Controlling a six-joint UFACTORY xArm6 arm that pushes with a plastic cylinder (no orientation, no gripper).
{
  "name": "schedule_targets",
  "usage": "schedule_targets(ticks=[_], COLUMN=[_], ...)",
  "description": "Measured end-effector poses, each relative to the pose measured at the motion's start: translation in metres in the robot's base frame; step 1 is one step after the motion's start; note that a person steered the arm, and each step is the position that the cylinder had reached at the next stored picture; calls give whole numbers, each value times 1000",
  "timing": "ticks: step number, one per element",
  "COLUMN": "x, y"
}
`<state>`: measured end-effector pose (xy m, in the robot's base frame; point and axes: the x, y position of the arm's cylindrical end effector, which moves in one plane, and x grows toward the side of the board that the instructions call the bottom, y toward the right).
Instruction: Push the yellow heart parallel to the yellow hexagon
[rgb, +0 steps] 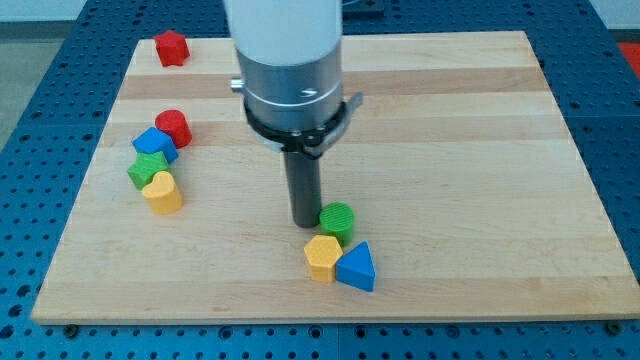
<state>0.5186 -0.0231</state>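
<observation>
No claw, just my rod. My tip (305, 223) sits centre frame, touching green cylinder (337, 219), just above yellow hexagon (322, 257). Yellow heart (162, 191) is mid-left, against green block (146, 168). I'd circle left of the heart, then shove it right, level with the hexagon, steering clear of the neighbours.

On the tabletop (480, 150), the yellow heart (162, 192) lies at the view's left, touching the green block (147, 168) above it. The yellow hexagon (322, 258) sits well apart to the right, beside the blue triangle (357, 267), below the green cylinder (337, 219). My tip (305, 222) stands just left of that cylinder.
</observation>
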Motion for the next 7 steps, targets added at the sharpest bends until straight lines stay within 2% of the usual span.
schedule_targets(ticks=[2, 3, 4, 5, 6, 7], x=[5, 18, 36, 37, 2, -15], y=[18, -40, -136, -217, -236, -231])
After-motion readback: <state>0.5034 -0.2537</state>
